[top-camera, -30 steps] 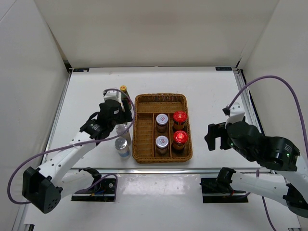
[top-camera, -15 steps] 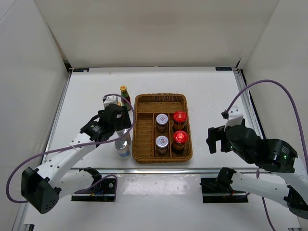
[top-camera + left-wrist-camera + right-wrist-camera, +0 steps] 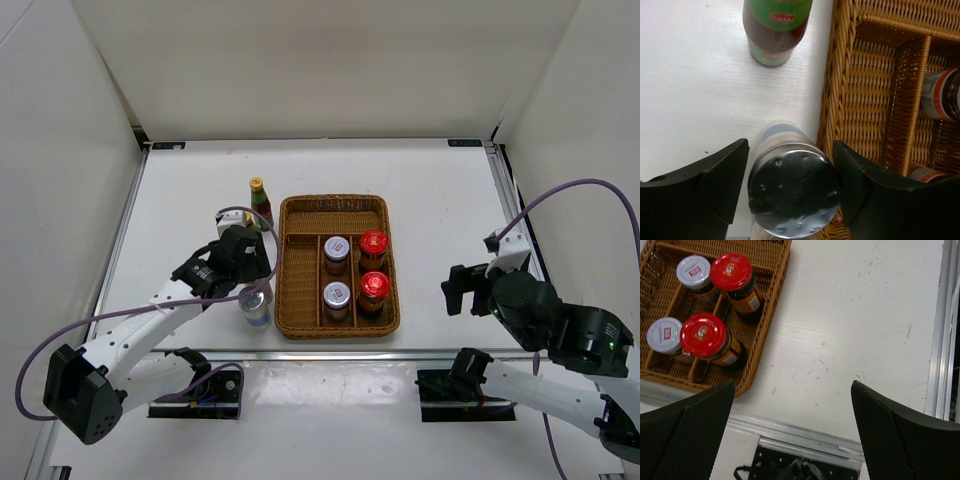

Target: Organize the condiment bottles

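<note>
A silver-topped white shaker (image 3: 794,195) stands on the table just left of the wicker tray (image 3: 840,100). My left gripper (image 3: 790,192) is open and straddles the shaker's top, one finger on each side. In the top view the left gripper (image 3: 247,268) hides that shaker, and a second shaker (image 3: 256,305) stands just in front of it. A yellow-capped green-necked bottle (image 3: 260,202) stands behind, also in the left wrist view (image 3: 776,30). Two silver-lidded jars (image 3: 337,250) (image 3: 337,296) and two red-lidded jars (image 3: 373,243) (image 3: 373,287) stand in the tray (image 3: 335,205). My right gripper (image 3: 462,290) is open and empty.
The tray's left compartment (image 3: 298,275) and back compartment hold nothing. The right wrist view shows bare table (image 3: 850,330) right of the tray, and the table's metal front rail (image 3: 805,432) under my right gripper (image 3: 792,440). White walls enclose the table.
My left gripper has drawn back from the bottle toward the near edge and now sits over the shaker. The bottle is uncovered. My right arm has shifted slightly to the right.
</note>
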